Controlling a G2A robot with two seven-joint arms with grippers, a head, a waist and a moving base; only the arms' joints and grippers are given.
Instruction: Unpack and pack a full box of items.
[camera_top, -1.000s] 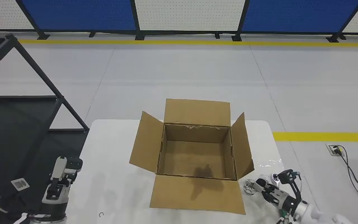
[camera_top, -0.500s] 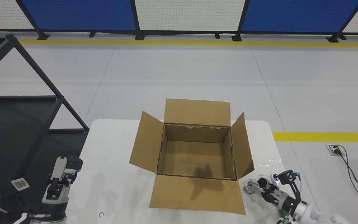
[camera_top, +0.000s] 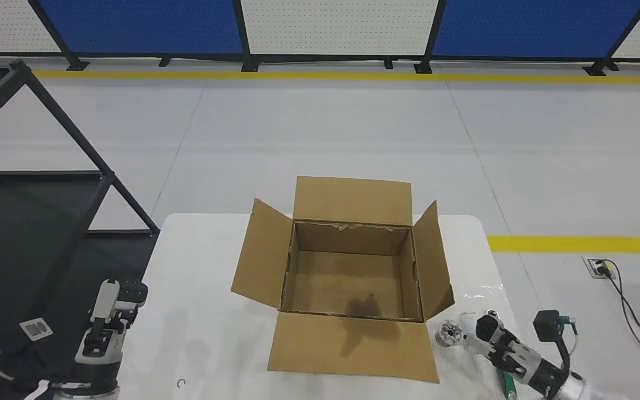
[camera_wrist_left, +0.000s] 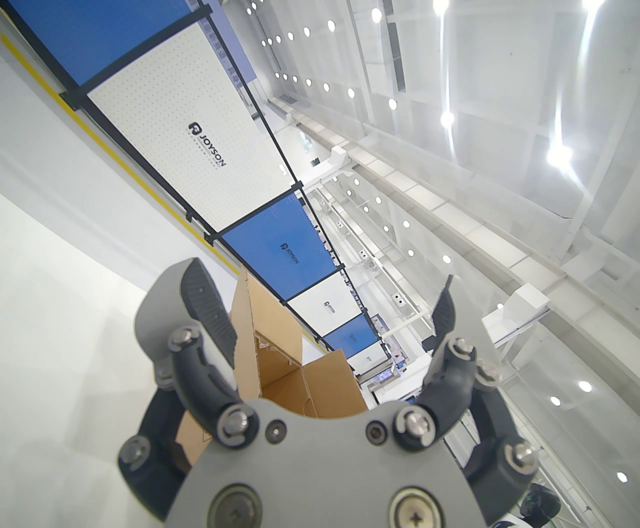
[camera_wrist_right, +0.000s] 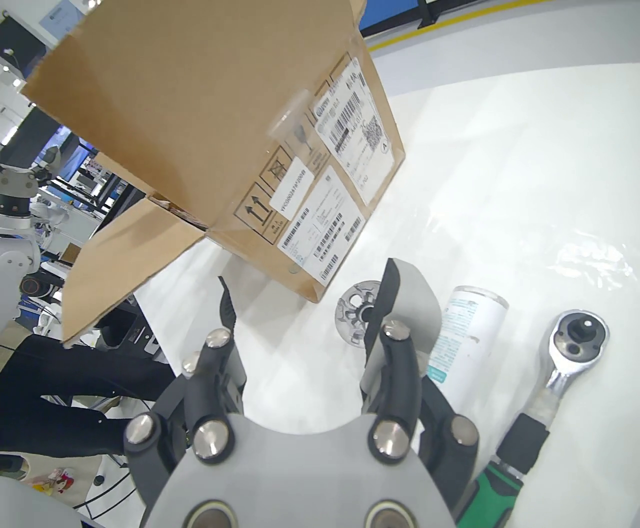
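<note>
Movement is picked up on the right side: the right end effector (camera_wrist_right: 306, 280) has been drawn back a little, and its dark wrist part is now seen farther out from the box (camera_top: 352, 198) than a second ago. The left end effector (camera_wrist_left: 325, 295) is kept where it was, near the left edge of the surface (camera_top: 200, 300), tilted upward and released, with nothing between its fingers. The right one is likewise spread wide and empty, held low and aimed at the box's near corner. The box is set mid-surface with all four flaps folded out, and nothing is seen inside it from above. A metal disc (camera_wrist_right: 357, 312) is found just beyond the right fingertip, a white bottle (camera_wrist_right: 467, 325) just beside that finger, and a green-handled ratchet wrench (camera_wrist_right: 570, 350) past the bottle. Unpacking is judged done or nearly so, and the pull-back is read as lining up for a first pick of the repacking, with the disc or bottle likeliest. As for writing, white labels (camera_wrist_right: 350, 135) with barcodes and fine print are stuck on the box's side, an upward-arrows mark is printed beside them, teal lettering runs along the bottle, and small logos are carried by the wall panels (camera_wrist_left: 210, 145).
</note>
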